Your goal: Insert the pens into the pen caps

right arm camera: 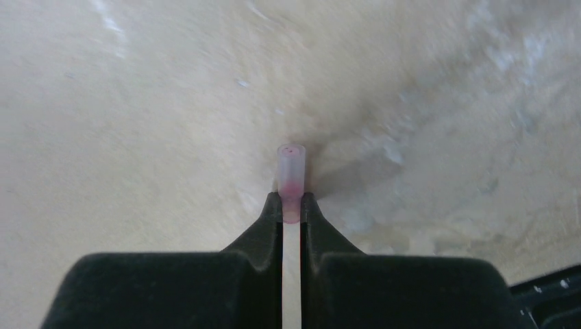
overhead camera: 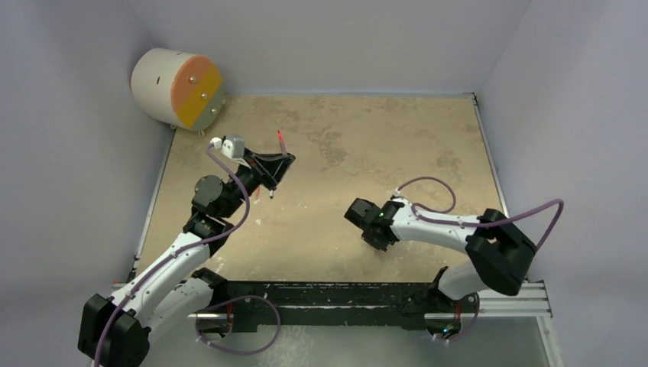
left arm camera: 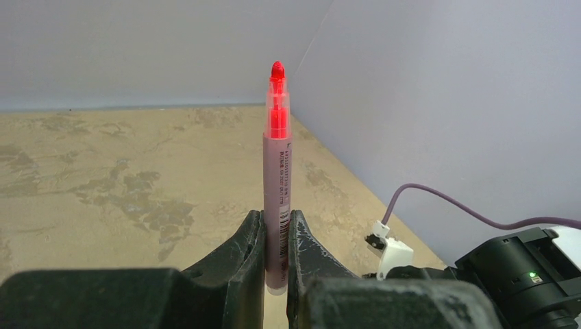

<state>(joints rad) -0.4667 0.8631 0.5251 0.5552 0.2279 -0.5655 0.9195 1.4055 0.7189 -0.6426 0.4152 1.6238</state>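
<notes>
One pen (left arm camera: 277, 185) stood pinched by our left gripper (left arm camera: 277, 229), one cap (right arm camera: 290, 168) pinched by our right gripper (right arm camera: 292, 205); we judged them well apart, no insertion done yet.

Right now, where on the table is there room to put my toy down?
Widest bare patch: back right of the table, between the right gripper and the far wall. A smaller one lies between the two grippers. Crowded by the drum and left gripper.
</notes>
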